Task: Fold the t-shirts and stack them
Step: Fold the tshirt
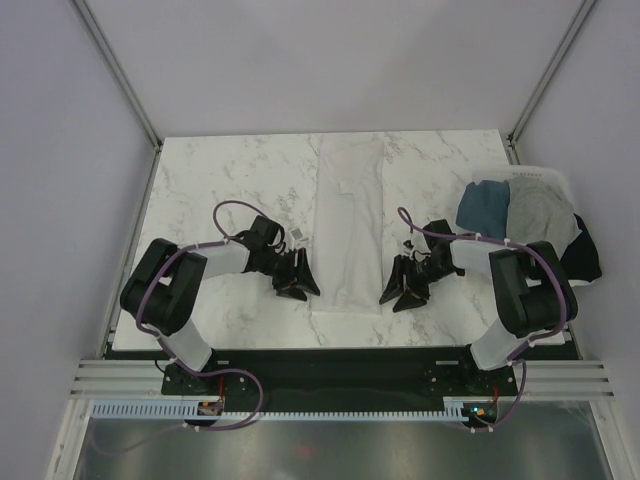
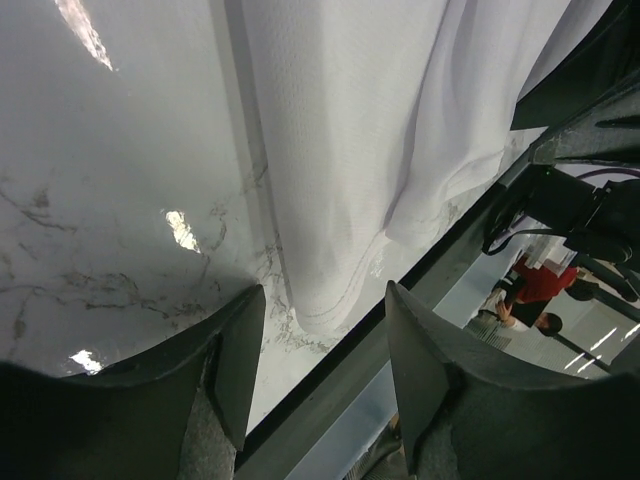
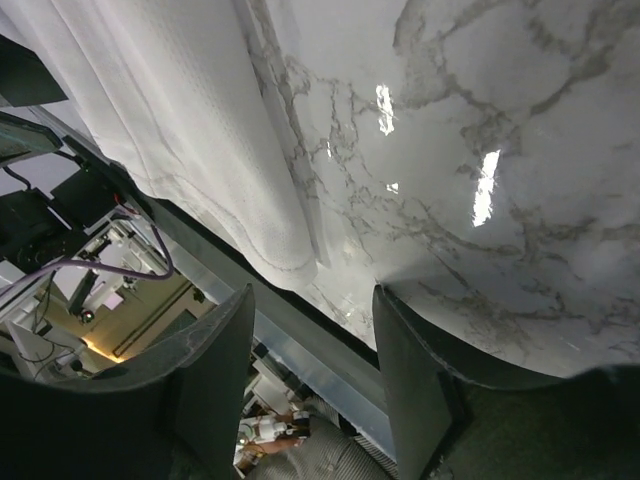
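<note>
Marble surface, white with grey veins, viewed from above. White shirt: folded into a long narrow strip, lying flat along the middle of the surface from the far edge and ending near the near edge. Left gripper: just beside the strip's near left corner, jaws moderately apart, holding nothing. Right gripper: just beside the near right corner, jaws likewise apart and empty. In each wrist view the strip's near corner lies ahead of the gap between the fingers. Bin: at the right edge towards the far corner, holding a teal shirt and a grey shirt. A black shirt hangs at its near side.
</note>
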### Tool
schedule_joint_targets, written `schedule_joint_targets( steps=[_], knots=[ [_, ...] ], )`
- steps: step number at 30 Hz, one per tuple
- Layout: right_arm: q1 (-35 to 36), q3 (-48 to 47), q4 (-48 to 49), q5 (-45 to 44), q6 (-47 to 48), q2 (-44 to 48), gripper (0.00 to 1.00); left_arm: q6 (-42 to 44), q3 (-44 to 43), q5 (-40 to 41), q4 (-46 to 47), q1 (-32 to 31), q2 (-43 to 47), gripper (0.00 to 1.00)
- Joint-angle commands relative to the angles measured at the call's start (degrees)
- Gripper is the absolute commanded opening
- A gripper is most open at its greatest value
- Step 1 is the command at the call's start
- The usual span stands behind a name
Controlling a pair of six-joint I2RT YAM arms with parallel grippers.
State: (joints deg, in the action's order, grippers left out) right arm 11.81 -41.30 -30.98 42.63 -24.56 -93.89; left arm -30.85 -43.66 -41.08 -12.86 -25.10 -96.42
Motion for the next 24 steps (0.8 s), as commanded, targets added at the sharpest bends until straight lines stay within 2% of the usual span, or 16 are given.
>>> schedule_joint_targets(
  steps=[1, 7, 11, 17, 21, 24],
  knots=[
    [1.98, -1.15, -1.8, -1.94, 2.14, -1.21, 0.58, -1.84, -0.37, -0.49, 0.73, -0.65, -1.05, 0.59],
    [4.44, -3.52, 0.13, 0.96, 0.91, -4.63, 0.48, -2.2, -0.2, -0.4, 1.35, -0.83, -1.14, 0.54],
    [5.32, -4.93, 0.57, 0.7, 0.48, -5.95, 0.48, -2.28, -0.11, -1.19, 1.96, -0.91, -1.31, 0.46],
    [5.32, -4.85, 2.41, 0.61, -0.05, -6.04, 0.43, -2.63, -0.11, -1.46, 2.58, -1.0, -1.84, 0.45],
    [5.32, -5.63, 3.21, 0.78, 0.3, -6.83, 0.3, -2.72, -0.2, -2.25, 3.11, -1.44, -2.54, 0.37],
    [5.32, -6.25, 3.47, 1.93, 0.21, -7.36, 0.24, -2.9, -0.29, -2.34, 3.19, -1.97, -2.46, 0.31]
  ],
)
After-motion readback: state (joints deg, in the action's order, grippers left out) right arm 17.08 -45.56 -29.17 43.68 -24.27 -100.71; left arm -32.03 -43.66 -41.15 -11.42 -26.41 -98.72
